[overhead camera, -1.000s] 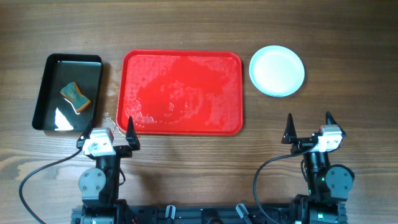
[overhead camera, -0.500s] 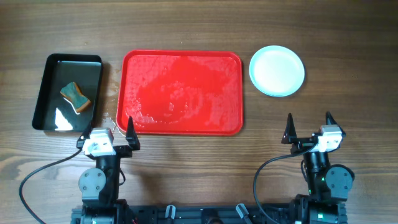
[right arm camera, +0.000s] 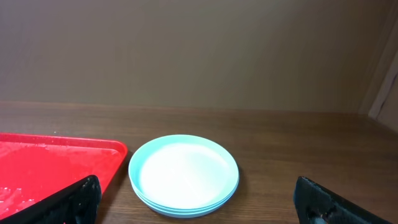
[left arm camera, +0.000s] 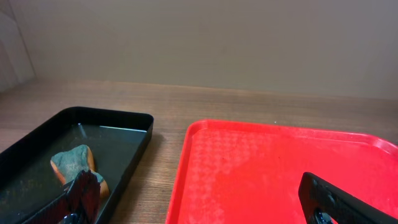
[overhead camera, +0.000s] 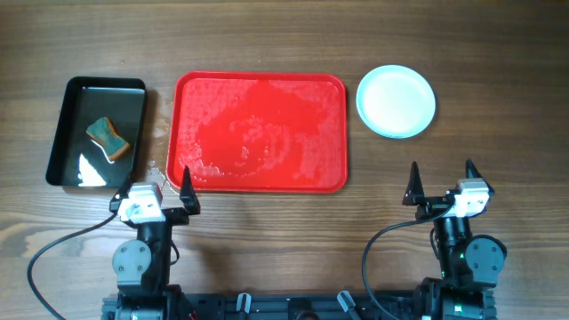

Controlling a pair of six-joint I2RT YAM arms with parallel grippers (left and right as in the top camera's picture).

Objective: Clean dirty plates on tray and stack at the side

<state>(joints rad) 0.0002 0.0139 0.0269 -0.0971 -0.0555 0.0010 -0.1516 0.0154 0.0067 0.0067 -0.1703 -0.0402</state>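
The red tray (overhead camera: 258, 133) lies in the middle of the table (overhead camera: 284, 36). No plates are on it. Its floor looks wet and shiny, with small drops on it.

The plates (overhead camera: 396, 100) sit in one neat pile on the wood, just to the right of the tray, near its far corner. The pile does not touch the tray. The right wrist view shows their rims one on top of the other. The top plate looks clean and pale, with no orange marks that I can see.

On the left of the red tray is a black tray (overhead camera: 124, 102). A sponge (overhead camera: 108, 139) lies inside it, with what looks like a little water.

The left gripper (overhead camera: 157, 185) is at the near edge, close to the near left corner of the red tray. Its two fingers are wide apart and hold nothing. The right gripper (overhead camera: 442, 182) is at the near edge too, well away from the plates. Its fingers are also spread wide and empty.

I think the job is at its end. The plates look washed and stacked at the side, as asked. I can see no dirty plate left to pick up. The next move calls for very little, maybe just keeping both arms back and clear of the pile so it is not bumped.
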